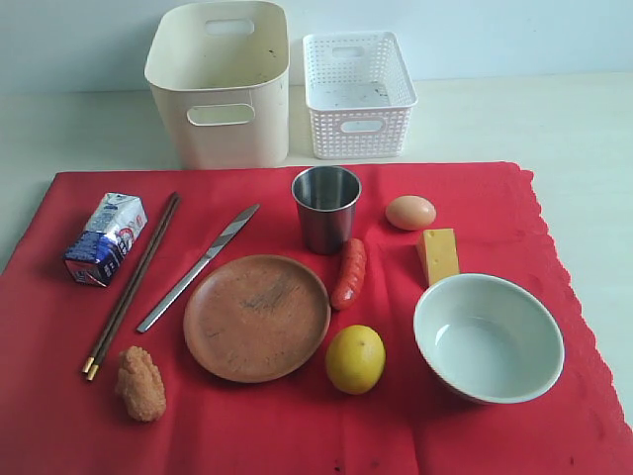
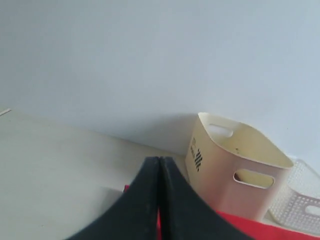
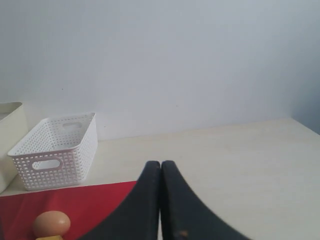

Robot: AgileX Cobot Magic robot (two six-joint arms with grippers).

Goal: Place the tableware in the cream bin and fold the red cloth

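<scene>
The red cloth (image 1: 297,416) lies flat over the table. On it stand a steel cup (image 1: 325,208), a round brown plate (image 1: 256,317) and a pale green-white bowl (image 1: 488,336). A silver knife (image 1: 198,267) and dark chopsticks (image 1: 132,284) lie left of the plate. The cream bin (image 1: 221,84) stands behind the cloth, empty. Neither arm shows in the exterior view. My left gripper (image 2: 159,161) is shut, empty, with the bin (image 2: 235,170) off to one side. My right gripper (image 3: 161,165) is shut, empty, held up level on the near side.
A white lattice basket (image 1: 357,94) stands right of the bin. Food items lie on the cloth: milk carton (image 1: 105,238), fried piece (image 1: 140,384), sausage (image 1: 349,273), lemon (image 1: 355,358), egg (image 1: 409,212), cheese wedge (image 1: 438,254). The egg (image 3: 51,223) also shows in the right wrist view.
</scene>
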